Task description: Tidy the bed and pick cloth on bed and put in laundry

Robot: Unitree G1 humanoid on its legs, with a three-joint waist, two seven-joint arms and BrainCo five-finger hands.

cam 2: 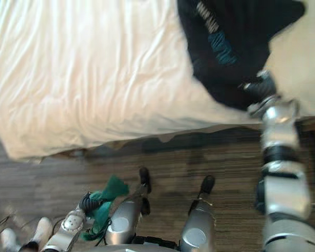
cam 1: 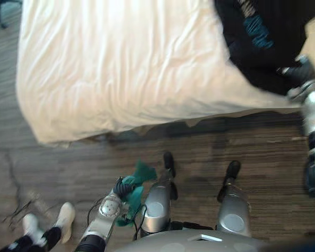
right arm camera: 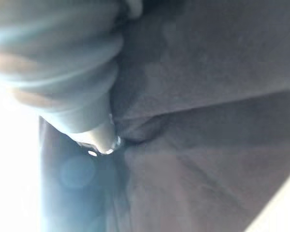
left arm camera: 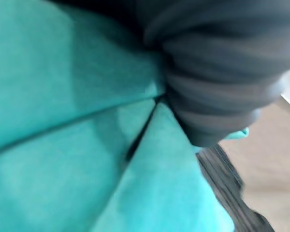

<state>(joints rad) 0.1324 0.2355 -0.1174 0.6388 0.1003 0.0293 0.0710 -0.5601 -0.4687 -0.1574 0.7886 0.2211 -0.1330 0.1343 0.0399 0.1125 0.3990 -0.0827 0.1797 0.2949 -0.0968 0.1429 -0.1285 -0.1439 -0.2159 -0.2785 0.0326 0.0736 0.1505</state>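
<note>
White bed [cam 1: 121, 68]: right hand [cam 2: 260, 85] on black garment [cam 2: 228, 63]; left hand [cam 1: 121, 187] amid teal cloth [cam 1: 144, 172]; fingers hidden, cannot tell.

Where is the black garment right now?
In both eye views the black garment lies on the right side of the white bed, near its front edge, with the right hand at its lower edge.

Bedroom: white-sheeted bed [cam 1: 121, 68], wood-look floor [cam 1: 241, 152].

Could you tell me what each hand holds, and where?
Left hand carries the green cloth, bunched; right hand lies on the black garment, grip hidden.
</note>
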